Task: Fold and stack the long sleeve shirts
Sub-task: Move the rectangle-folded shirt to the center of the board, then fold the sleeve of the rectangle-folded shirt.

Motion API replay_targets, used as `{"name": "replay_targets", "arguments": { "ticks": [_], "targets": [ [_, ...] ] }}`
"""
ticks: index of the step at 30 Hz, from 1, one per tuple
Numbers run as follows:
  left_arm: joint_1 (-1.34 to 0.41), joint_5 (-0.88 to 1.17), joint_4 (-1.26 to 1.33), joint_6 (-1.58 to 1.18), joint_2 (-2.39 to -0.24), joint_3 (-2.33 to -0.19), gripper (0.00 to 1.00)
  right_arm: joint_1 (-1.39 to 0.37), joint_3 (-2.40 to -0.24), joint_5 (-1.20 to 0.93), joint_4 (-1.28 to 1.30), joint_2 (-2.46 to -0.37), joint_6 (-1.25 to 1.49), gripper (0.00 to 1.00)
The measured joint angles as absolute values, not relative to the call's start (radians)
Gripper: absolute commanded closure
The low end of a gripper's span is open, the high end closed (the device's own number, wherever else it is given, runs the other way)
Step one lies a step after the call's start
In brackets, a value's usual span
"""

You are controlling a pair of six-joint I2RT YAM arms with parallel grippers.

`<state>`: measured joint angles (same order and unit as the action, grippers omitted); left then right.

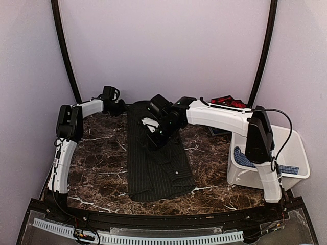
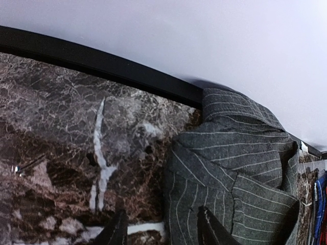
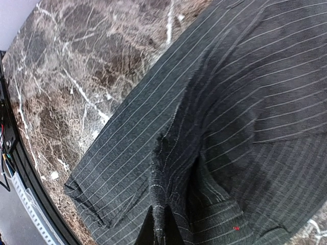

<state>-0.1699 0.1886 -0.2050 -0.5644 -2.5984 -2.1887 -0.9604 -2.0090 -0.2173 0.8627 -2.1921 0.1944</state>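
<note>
The charcoal pinstriped shirt [image 1: 158, 168] lay lengthwise along the middle of the desk [image 1: 102, 148]. The right end effector [image 3: 160, 229] was clamped on a ridge of its cloth (pinched upward). The left end effector [image 2: 163, 232] stood parted beside the collar end, holding nothing.

light: soft, even, bright, from above; walls [image 1: 163, 46] pale lilac | shadows: darker fold in the shirt [image 3: 240, 117] just above the right jaws | focus: pinstripes crisp there; tabletop [image 2: 56, 117] beyond the left jaws slightly soft; jaw tips dark, blurred
</note>
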Motion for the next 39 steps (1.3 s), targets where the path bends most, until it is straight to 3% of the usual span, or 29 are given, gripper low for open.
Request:
{"name": "replay_targets", "arguments": {
  "ticks": [5,12,15,22,29,39],
  "targets": [
    [-0.168,0.218,-0.241,-0.562,-2.511,-2.123,0.51,-0.984,-2.042,-0.252,0.874,-2.242,0.194,0.99],
    [-0.167,0.309,-0.236,-0.573,-2.320,-1.946,0.50,-1.002,-2.046,-0.350,0.846,-2.250,0.196,0.66],
    [-0.167,0.363,-0.202,-0.596,-2.208,-1.785,0.51,-1.006,-2.028,-0.381,0.798,-2.248,0.202,0.57],
    [-0.183,0.462,-0.125,-0.638,-2.041,-1.480,0.51,-0.979,-1.907,-0.382,0.693,-2.194,0.244,0.60],
    [-0.283,0.474,-0.132,-0.611,-1.907,-1.248,0.52,-0.841,-1.704,-0.380,0.552,-2.064,0.323,0.60],
    [-0.402,0.471,-0.165,-0.599,-1.695,-0.952,0.52,-0.736,-1.586,-0.423,0.388,-2.061,0.429,0.57]
  ]
}}
